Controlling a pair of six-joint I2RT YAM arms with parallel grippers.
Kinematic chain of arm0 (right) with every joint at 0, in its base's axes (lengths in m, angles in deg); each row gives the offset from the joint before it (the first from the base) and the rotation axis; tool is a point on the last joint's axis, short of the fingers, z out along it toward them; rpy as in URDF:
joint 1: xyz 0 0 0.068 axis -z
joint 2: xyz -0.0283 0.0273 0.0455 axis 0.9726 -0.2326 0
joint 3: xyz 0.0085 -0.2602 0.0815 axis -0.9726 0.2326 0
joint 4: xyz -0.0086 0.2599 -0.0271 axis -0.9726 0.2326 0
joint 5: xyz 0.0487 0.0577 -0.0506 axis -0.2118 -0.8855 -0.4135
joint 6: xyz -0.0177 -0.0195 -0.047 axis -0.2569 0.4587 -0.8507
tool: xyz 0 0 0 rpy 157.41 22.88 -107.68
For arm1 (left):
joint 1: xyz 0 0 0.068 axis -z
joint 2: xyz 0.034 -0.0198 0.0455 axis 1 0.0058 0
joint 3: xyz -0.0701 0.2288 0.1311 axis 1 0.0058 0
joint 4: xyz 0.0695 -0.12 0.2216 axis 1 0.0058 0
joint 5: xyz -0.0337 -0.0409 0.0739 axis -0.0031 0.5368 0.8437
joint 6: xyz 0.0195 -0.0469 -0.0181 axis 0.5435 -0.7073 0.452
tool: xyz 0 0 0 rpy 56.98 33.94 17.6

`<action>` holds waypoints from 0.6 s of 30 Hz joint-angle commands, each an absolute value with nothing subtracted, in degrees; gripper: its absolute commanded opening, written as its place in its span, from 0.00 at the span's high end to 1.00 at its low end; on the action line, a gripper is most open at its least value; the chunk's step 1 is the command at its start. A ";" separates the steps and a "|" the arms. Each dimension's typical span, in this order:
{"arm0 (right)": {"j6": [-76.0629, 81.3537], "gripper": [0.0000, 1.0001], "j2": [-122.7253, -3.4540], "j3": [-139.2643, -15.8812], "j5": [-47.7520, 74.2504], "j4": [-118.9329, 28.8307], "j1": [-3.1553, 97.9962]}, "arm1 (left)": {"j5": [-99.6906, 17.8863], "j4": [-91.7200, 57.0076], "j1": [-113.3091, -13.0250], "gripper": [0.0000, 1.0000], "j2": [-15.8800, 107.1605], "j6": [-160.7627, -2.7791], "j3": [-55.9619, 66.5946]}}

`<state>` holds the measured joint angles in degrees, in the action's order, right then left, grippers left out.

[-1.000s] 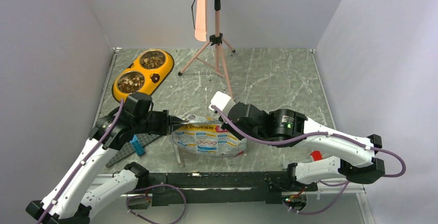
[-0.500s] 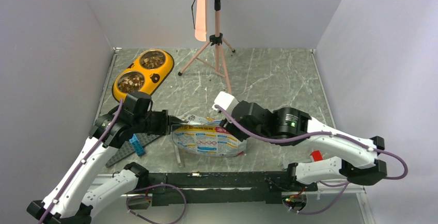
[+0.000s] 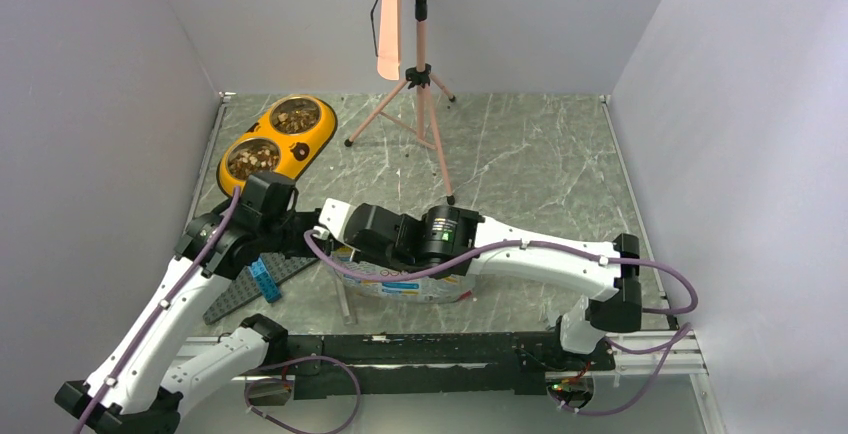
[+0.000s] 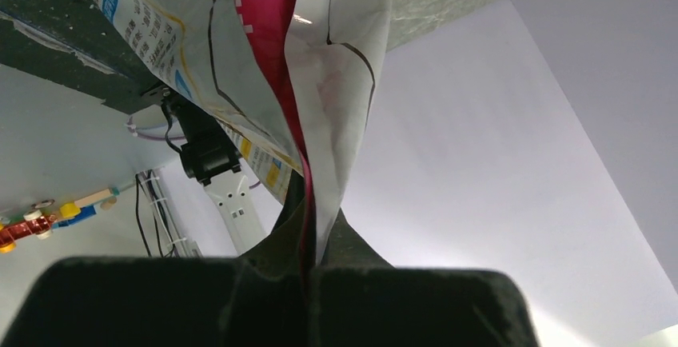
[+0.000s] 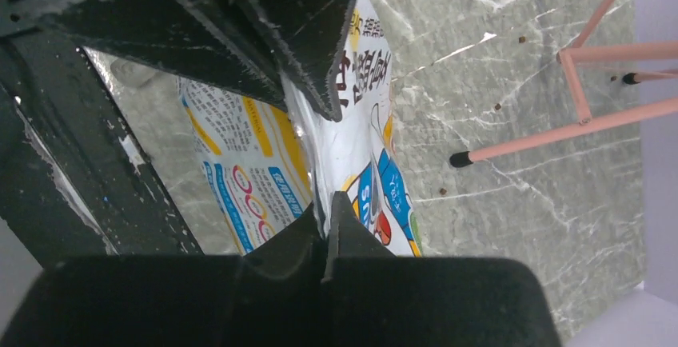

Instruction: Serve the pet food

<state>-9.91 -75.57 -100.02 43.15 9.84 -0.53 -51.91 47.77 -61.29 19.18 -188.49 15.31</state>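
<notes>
In the left wrist view, your left claw (image 4: 308, 261) is pinched fully closed on a folded edge of the bag (image 4: 320, 83). In the right wrist view, your right claw (image 5: 328, 239) is clamped just as tight on the bag's rim close beside it. From above, the pet food (image 3: 253, 160) lies in both bowls of the yellow dish (image 3: 318, 132), so I judge you are working the bag's mouth: keep the left arm still while the right arm moves along it, minding the tripod (image 3: 420, 104) and the blue brick (image 3: 265, 281).
</notes>
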 commanded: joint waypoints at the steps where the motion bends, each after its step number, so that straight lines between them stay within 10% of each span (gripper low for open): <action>1: -12.12 1.00 -73.29 -99.31 45.01 8.59 0.32 | -49.85 47.24 -62.17 1.00 18.24 -190.32 13.21; 7: -8.99 1.00 -65.36 -92.38 41.17 11.24 2.79 | -49.54 48.31 -63.79 1.00 18.88 -189.58 12.44; 11: -9.10 0.79 -60.81 -88.20 44.98 12.51 2.89 | -50.60 48.48 -65.17 1.00 19.34 -188.40 12.10; 18: -9.72 1.00 -55.11 -82.94 55.09 15.04 3.50 | -50.85 49.21 -65.87 1.00 19.41 -187.71 12.12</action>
